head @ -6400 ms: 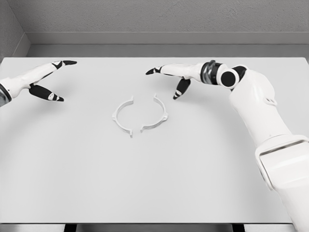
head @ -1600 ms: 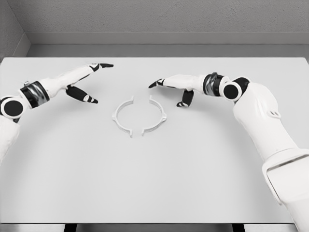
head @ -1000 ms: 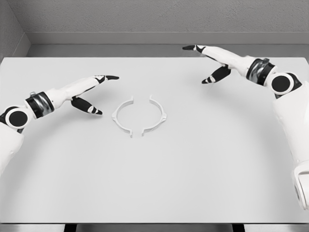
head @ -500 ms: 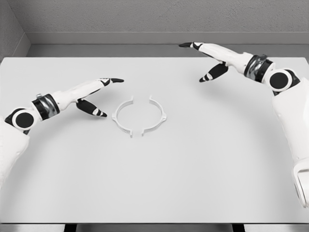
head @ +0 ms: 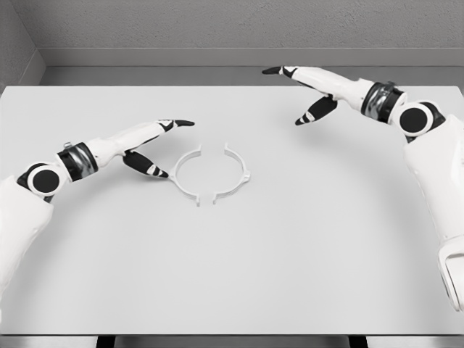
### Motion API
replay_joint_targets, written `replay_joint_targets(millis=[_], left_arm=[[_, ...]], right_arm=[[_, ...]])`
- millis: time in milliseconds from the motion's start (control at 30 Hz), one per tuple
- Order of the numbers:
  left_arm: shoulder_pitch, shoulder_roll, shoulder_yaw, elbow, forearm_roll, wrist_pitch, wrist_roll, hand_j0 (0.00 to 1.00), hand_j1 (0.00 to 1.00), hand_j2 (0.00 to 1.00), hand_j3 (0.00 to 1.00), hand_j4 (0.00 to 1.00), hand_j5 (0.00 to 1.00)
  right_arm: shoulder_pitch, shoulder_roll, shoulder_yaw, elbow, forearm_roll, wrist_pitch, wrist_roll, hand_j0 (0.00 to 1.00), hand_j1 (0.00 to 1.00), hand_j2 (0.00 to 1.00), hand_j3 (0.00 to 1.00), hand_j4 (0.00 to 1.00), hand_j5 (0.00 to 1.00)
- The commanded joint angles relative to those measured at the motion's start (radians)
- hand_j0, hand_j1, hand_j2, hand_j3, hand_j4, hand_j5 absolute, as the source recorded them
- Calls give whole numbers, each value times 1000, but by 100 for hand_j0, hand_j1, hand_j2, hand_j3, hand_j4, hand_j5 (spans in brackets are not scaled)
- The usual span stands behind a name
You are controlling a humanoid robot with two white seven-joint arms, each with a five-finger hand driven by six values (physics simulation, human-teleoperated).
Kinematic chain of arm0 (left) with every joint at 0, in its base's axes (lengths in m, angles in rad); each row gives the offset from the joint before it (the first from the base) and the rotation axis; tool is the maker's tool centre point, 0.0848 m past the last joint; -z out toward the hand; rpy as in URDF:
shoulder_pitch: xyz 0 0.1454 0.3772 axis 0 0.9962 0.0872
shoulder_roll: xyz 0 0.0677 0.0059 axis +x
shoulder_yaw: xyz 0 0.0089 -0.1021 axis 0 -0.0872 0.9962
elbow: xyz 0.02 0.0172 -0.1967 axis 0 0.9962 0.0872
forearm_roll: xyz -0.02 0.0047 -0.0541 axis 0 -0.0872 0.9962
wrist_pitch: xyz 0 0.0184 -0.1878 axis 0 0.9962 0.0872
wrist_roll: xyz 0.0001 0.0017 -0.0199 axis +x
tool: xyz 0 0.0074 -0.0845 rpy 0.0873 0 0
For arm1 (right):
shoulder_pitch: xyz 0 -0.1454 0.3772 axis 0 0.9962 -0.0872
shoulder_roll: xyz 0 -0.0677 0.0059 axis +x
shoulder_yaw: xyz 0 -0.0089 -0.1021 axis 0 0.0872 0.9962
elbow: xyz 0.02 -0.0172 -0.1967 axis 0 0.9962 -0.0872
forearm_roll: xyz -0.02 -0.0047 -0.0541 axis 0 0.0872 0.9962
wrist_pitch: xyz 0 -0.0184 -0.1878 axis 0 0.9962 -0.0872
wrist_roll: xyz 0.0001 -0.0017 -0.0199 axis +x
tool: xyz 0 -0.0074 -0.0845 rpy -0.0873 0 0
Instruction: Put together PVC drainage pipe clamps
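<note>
Clamp halves point(head: 212, 174) lie mid-table point(head: 290, 254) facing each other, ends nearly meeting (small gaps top and bottom). Left hand point(head: 148, 141) just beside left half, fingers spread, holding nothing. Right hand point(head: 312, 90) well apart near far edge, fingers spread wide, empty.

Single head camera, high, looking down and forward.
White table point(head: 290, 275) fills the frame from near edge to far wall point(head: 239, 25); moderately close, probably centred; arms enter left and right.
</note>
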Motion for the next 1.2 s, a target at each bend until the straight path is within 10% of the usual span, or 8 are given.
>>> replay_joint_targets(millis=[0,1167], left_arm=[[0,-5,-1,0,8,2,0,100,100,100,100,100,100],[-14,-31,8,-15,15,2,2,100,100,100,100,100,100]], right_arm=[[0,0,9,-2,-8,3,0,100,100,100,100,100,100],[-8,0,18,-31,-8,3,0,100,100,100,100,100,100]])
